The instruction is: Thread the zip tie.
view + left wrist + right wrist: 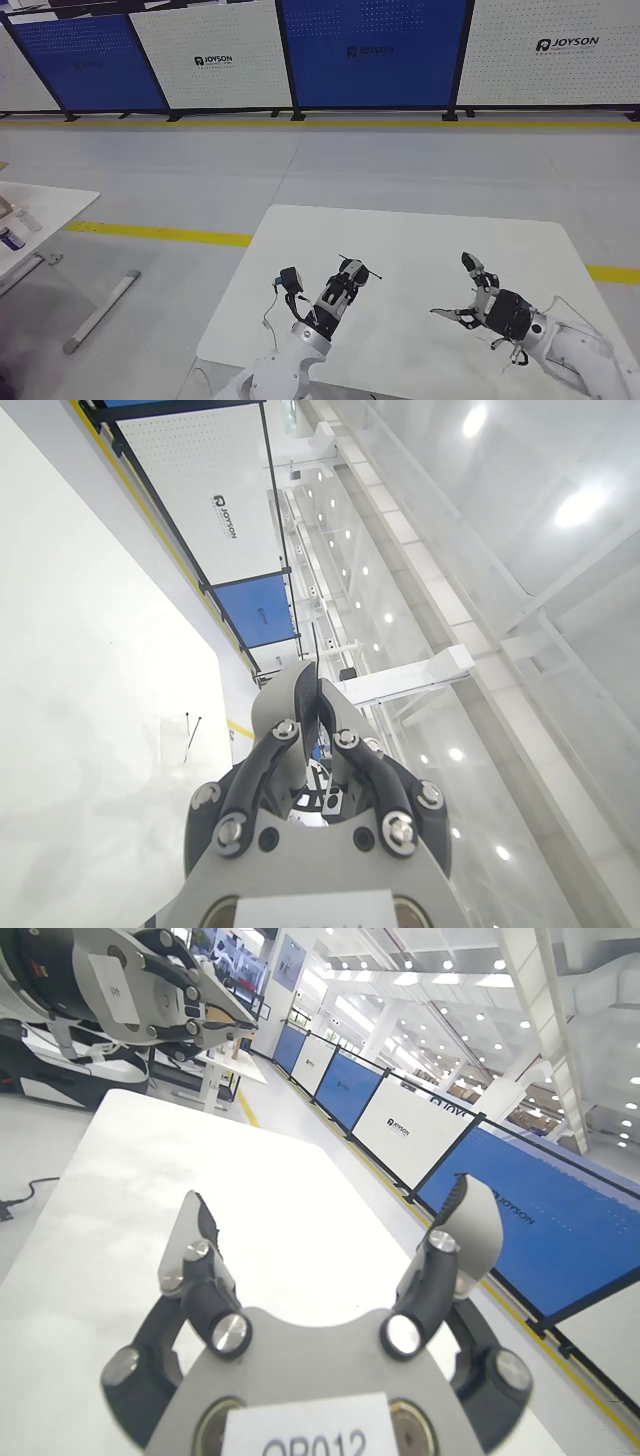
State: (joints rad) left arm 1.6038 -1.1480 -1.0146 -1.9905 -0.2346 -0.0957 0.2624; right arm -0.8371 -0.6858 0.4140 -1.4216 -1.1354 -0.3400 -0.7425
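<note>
Left gripper (316, 682) clamped on thin black plastic zip tie (314, 645); right gripper (330, 1198) spread wide.
Tie end pokes past the left fingertips. Both grippers sit over the near half of the white rectangular table (450, 240), well apart.

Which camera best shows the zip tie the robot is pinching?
The left wrist view: the zip tie sticks out, close and dark, from the shut left gripper. In the top view it is a thin line at that gripper's tip; in the right wrist view, too far to make out.
</note>
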